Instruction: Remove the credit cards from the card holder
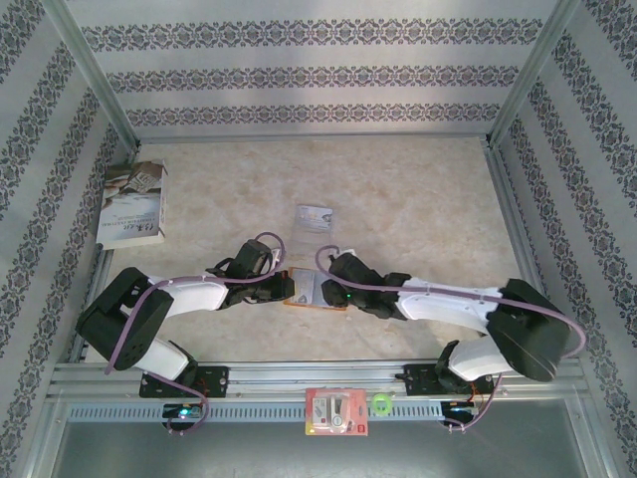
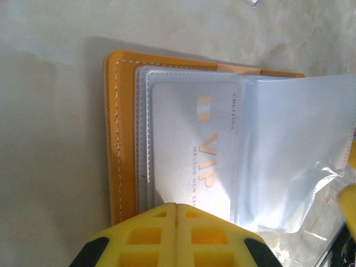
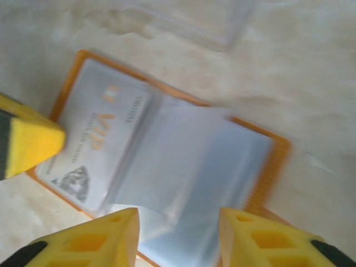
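I saw the card holder lying open on the table, at 6 o'clock from the clear tray, between my two grippers. The left gripper had its fingers pressed together at the holder's edge; I could not tell if they nipped anything. The right gripper had its fingers spread wide over the loose clear pages. On the left wrist camera a pale card marked VIP sat inside its pocket, at 9 o'clock from the fold. It was not out yet, so I judged the job only partly done: that card, and any others, were left to pull.
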Robot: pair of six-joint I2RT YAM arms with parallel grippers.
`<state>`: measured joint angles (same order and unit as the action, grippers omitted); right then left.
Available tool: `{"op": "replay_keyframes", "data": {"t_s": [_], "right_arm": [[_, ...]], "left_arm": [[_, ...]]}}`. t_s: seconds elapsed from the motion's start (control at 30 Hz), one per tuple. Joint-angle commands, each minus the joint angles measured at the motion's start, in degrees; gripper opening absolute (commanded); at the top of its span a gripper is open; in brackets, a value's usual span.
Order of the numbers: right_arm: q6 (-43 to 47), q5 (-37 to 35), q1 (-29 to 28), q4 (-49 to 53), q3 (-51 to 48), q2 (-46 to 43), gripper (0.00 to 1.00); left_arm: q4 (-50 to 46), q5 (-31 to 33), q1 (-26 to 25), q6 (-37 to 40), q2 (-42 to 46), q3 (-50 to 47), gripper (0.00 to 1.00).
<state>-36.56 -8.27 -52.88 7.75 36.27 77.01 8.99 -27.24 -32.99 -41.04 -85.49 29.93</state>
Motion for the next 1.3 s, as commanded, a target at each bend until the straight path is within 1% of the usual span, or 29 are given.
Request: {"op": "replay_keyframes", "data": {"t_s": [0.0, 0.07, 0.1, 0.17, 0.2, 0.27, 0.33, 0.4, 0.5, 0.63, 0.83, 1.03, 1.1, 1.17, 1.27], "right_arm": [[-5.02, -2.82, 1.77, 4.05, -1.7, -5.54, 0.44], [-4.66, -0.77, 3.56, 4.98, -1.01, -6.69, 0.43], [-4.63, -0.67, 4.27, 6.82, -0.09, -6.77, 0.42], [-3.62, 1.01, 5.14, 6.83, 0.5, -6.98, 0.39], [-2.2, 2.64, 5.26, 5.95, 0.99, -7.09, 0.36], [1.4, 8.12, 5.33, 3.49, 3.23, -5.62, 0.33], [2.96, 9.75, 5.16, 6.14, 7.1, -3.18, 0.24], [4.28, 12.63, 5.14, 4.18, 8.51, -1.01, 0.18], [5.37, 16.4, 5.08, 4.31, 12.08, 3.68, 0.12], [3.92, 18.43, 4.57, 4.72, 12.33, 8.51, 0.07], [1.25, 18.97, 2.84, 4.4, 6.81, 9.03, 0.06], [0.56, 16.1, 2.79, 6.68, 5.08, 11.34, 0.03], [0.94, 15.78, 2.73, 6.97, 6.06, 10.64, 0.03], [1.81, 15.73, 2.71, 7.52, 7.4, 9.18, 0.05], [2.35, 18.46, 3.36, 6.68, 9.85, 7.87, 0.1]], "left_arm": [[-4.77, -0.87, -0.67, 0.85, -0.46, 1.41, 0.0], [-5.99, -0.66, -0.82, 1.65, 0.5, 2.31, 0.07], [-7.37, -0.32, -0.97, 2.2, 1.14, 3.09, 0.09], [-9.09, 0.17, -1.45, 2.95, 2.22, 4.35, 0.11], [-9.46, 0.32, -1.76, 3.21, 2.6, 4.85, 0.13], [-9.92, 0.06, -2.25, 3.2, 2.57, 5.6, 0.17], [-10.47, -0.34, -2.75, 3.29, 2.04, 6.55, 0.17], [-10.83, -0.15, -3.11, 3.41, 1.95, 7.39, 0.17], [-11.55, 1.21, -3.07, 3.43, 2.35, 7.71, 0.17], [-12.05, 2.54, -2.79, 3.69, 1.46, 7.34, 0.16], [-10.56, 2.13, -1.74, 3.75, -0.36, 6.19, 0.15], [-9.53, 1.52, -0.46, 4.15, 0.75, 5.59, 0.16], [-9.17, 0.86, -0.14, 4.46, 1.75, 5.35, 0.18], [-8.88, 0.35, -0.19, 5.34, 2.72, 5.12, 0.24], [-8.82, 0.02, -0.16, 6.47, 3.26, 5.33, 0.29]]}}
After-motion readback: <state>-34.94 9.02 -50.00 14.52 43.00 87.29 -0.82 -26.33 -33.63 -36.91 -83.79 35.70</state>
